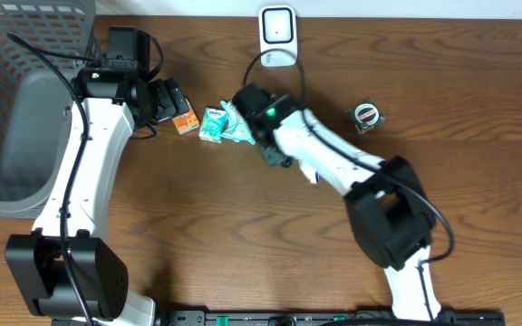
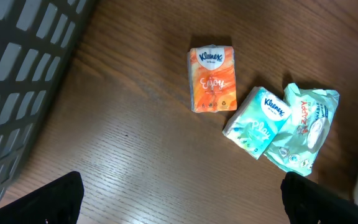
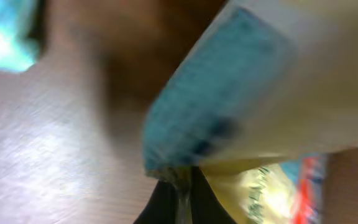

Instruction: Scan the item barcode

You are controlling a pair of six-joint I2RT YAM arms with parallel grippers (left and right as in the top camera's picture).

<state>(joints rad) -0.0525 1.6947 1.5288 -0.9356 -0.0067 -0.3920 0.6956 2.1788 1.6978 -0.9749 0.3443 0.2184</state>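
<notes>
Lying, seen overhead, on the counter (image 1: 442, 81) at the right tool (image 1: 246, 116), the wipes packet (image 1: 234, 125) looks light and crinkly from the left wrist, where the left tool (image 2: 185, 202) stands wide; the blurred right wrist view suggests closed jaws pinching the edge of a yellow-and-white bag.

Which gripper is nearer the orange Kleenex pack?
Left. The left gripper is open right beside the orange Kleenex pack; the right gripper sits beyond the teal pack, shut on a yellow-and-white bag.
</notes>
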